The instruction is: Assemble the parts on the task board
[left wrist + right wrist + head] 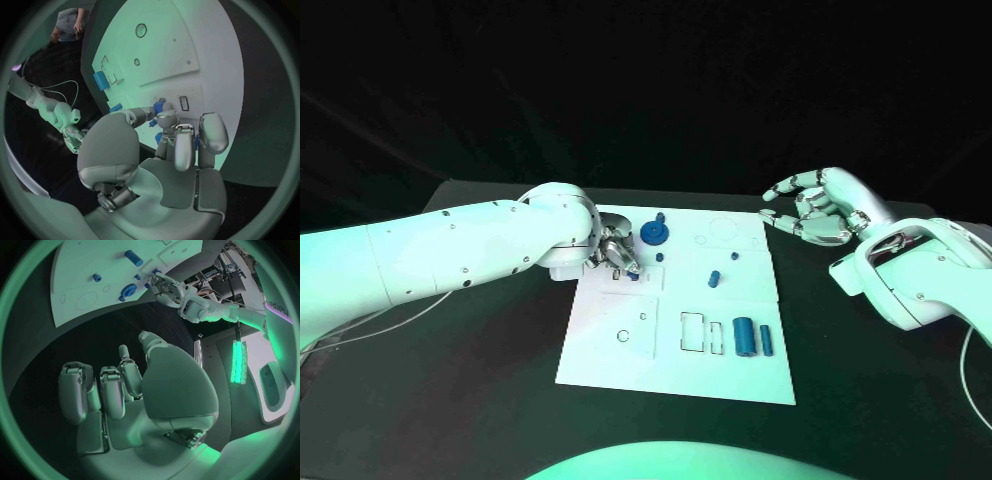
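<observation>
The white task board [610, 352] lies in the middle of the black table. My left hand [615, 250] is low over its far left part, thumb and a finger pinching a small blue part [158, 107]. A blue gear [655, 235] sits just beside that hand. Small blue pegs [714, 277] stand near the board's middle. Two blue cylinders [753, 337] lie at its near right. My right hand [819, 207] hangs in the air off the board's far right corner, fingers loosely curled and apart, holding nothing. The gear [129, 290] and my left hand [165, 287] also appear in the right wrist view.
Rectangular slots [692, 332] stand bare next to the cylinders, and a small round hole [626, 334] lies left of them. A thin cable [380, 322] trails on the table under my left arm. Black table [877, 400] surrounds the board.
</observation>
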Robot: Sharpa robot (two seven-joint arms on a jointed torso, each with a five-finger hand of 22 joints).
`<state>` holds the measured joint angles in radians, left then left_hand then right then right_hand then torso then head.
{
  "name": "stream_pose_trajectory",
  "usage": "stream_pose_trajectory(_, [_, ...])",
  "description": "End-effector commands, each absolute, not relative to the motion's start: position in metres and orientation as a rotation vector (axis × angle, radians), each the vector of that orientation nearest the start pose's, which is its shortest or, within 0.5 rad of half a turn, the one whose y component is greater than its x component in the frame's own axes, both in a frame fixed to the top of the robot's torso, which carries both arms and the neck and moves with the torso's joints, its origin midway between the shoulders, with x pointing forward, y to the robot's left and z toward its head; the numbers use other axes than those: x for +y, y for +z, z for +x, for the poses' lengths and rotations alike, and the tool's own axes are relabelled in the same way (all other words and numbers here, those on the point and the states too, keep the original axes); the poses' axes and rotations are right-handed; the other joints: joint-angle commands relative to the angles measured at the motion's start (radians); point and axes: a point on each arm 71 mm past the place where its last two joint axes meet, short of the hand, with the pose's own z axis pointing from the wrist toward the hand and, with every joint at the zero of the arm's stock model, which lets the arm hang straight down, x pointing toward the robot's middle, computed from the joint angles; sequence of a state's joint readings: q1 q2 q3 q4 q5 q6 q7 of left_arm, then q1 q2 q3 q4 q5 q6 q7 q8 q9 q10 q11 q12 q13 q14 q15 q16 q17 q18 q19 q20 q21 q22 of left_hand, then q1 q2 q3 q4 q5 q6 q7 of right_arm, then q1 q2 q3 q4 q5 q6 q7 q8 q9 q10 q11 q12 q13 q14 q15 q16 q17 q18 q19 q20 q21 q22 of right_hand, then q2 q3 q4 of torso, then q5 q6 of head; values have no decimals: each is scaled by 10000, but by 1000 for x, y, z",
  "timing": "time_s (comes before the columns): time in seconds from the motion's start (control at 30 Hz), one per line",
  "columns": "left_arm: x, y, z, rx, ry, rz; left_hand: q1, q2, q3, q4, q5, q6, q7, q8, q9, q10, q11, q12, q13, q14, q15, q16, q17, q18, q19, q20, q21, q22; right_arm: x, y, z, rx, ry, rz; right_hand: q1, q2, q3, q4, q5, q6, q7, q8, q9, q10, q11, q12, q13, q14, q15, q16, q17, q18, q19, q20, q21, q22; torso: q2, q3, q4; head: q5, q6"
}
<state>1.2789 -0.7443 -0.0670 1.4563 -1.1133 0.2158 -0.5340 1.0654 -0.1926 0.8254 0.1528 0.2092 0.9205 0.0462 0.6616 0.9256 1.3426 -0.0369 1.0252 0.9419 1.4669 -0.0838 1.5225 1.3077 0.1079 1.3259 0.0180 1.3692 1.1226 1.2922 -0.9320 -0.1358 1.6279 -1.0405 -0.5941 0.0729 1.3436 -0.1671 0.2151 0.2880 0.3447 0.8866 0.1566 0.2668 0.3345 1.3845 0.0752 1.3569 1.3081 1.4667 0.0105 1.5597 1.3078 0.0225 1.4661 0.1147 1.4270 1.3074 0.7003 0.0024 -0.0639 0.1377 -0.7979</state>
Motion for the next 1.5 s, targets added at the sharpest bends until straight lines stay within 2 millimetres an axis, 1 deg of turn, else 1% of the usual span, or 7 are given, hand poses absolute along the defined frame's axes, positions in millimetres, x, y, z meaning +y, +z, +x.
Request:
stream_pose_trajectory(0.03, [187,-207,493,23594,-3495,-170,-55,86,1506,-1497,84,84,-126,61,-12,56,-30,-42,-21,834,-93,44,1773,-161,60,-1,51,16,-219,-152,470,14689,8989,1741,-96,8,-23,28,53,-35,6,33,12,0,-14,-28,687,947,-93,-50,2279,124,349,-97,-16,1772,2,1,-5,6,-9])
stream_pose_trajectory(0.33, [188,-207,493,23653,-3502,-124,-62,80,1511,-1511,140,91,-131,78,-7,62,-35,-47,-40,835,-96,47,1777,-160,58,-3,51,16,-220,-152,470,14691,8982,1743,-96,8,-23,28,53,-35,6,33,12,0,-14,-28,687,947,-93,-50,2279,124,349,-97,-16,1772,3,3,-2,10,-45])
stream_pose_trajectory(0.57, [188,-208,493,23693,-3492,-125,-67,78,1518,-1521,185,96,-134,92,-3,72,-40,-35,-38,835,-99,49,1779,-161,59,-4,53,19,-220,-153,470,14692,8981,1743,-96,8,-23,28,53,-35,6,33,12,0,-14,-28,687,947,-93,-50,2279,124,349,-97,-16,1772,2,2,5,13,-47])
stream_pose_trajectory(1.03, [188,-208,493,23748,-3448,-106,-84,75,1523,-1528,250,102,-137,110,2,85,-42,-22,-37,833,-103,45,1771,-160,57,-5,54,19,-219,-152,470,14686,8987,1738,-96,8,-23,28,53,-35,6,33,12,0,-14,-28,687,947,-93,-50,2279,124,349,-97,-16,1772,-2,8,-3,24,-78])
stream_pose_trajectory(1.27, [187,-209,494,23780,-3468,-122,-230,124,1423,-1436,258,172,-165,173,5,199,-56,140,82,845,-111,72,1817,-179,105,-8,95,111,-220,-152,470,14681,8995,1749,-154,16,-21,20,67,-39,1,50,15,0,-18,-37,676,946,-98,-53,2275,127,345,-100,-31,1766,-1,11,1,26,-96])
stream_pose_trajectory(1.43, [186,-209,494,23833,-3476,-91,-299,162,1350,-1383,230,208,-184,198,1,230,-70,177,94,853,-121,90,1848,-187,129,-12,115,156,-220,-152,470,14697,8990,1758,-154,16,-21,20,67,-39,1,50,15,0,-18,-37,676,946,-98,-53,2275,127,345,-100,-31,1766,7,11,-20,41,-110])
stream_pose_trajectory(1.5, [186,-209,494,23871,-3470,-85,-329,183,1318,-1359,223,229,-195,213,-1,227,-77,156,58,857,-126,99,1864,-197,153,-13,134,202,-221,-152,470,14700,8978,1767,-175,20,-24,25,52,-40,1,53,15,1,-19,-38,675,953,-98,-40,2302,120,358,-101,-3,1782,1,13,-13,39,-118])
